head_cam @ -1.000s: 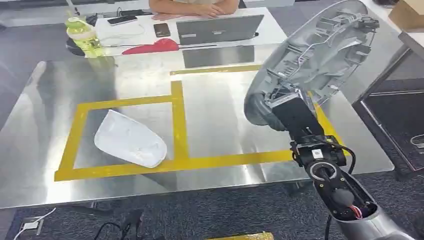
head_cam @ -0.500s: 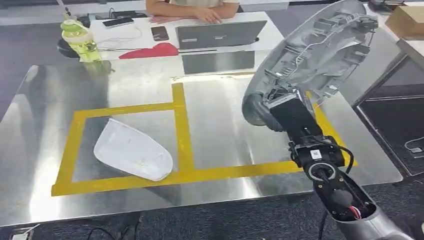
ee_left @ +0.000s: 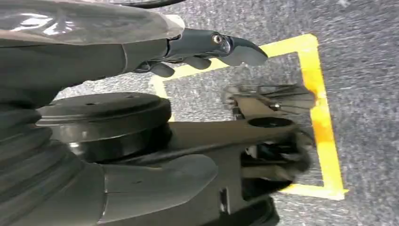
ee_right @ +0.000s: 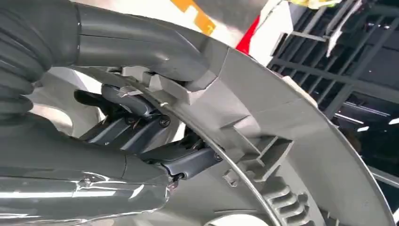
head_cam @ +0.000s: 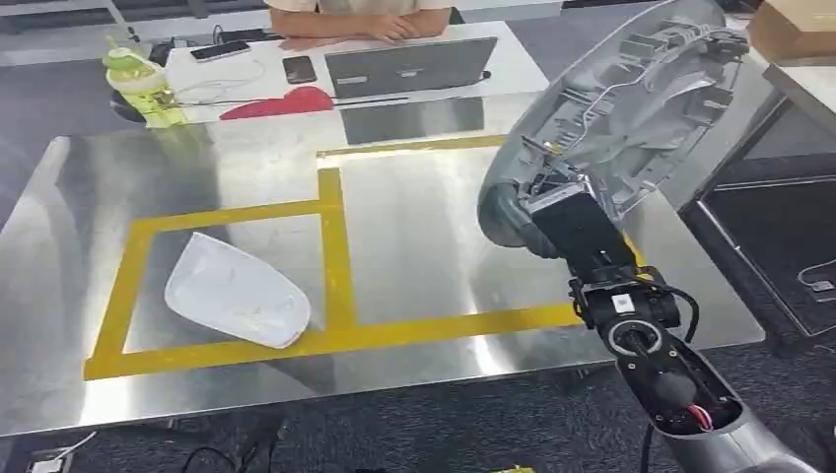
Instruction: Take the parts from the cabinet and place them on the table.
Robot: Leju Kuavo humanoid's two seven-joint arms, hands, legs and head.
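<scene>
My right hand [head_cam: 554, 215] grips a large grey ribbed plastic shell [head_cam: 641, 89] by its lower edge and holds it tilted in the air over the right side of the steel table [head_cam: 434, 246]. In the right wrist view the thumb and fingers [ee_right: 141, 115] clamp the shell's rim [ee_right: 291, 141]. A white curved part [head_cam: 237, 291] lies flat inside the left yellow-taped box [head_cam: 333, 246]. The right-hand taped box, under the shell, holds nothing. My left hand [ee_left: 207, 44] hangs above grey carpet with its fingers loosely apart and nothing in it.
Beyond the table, a person [head_cam: 365, 15] sits at a white desk with a laptop [head_cam: 409, 67], a phone [head_cam: 298, 69], a red object [head_cam: 276, 101] and a green bottle [head_cam: 138, 84]. A dark frame [head_cam: 769, 236] and a cardboard box [head_cam: 799, 25] stand to the right.
The camera has moved, so the table and white part sit further left in the picture. My right hand keeps its hold on the grey shell, at about the same height.
</scene>
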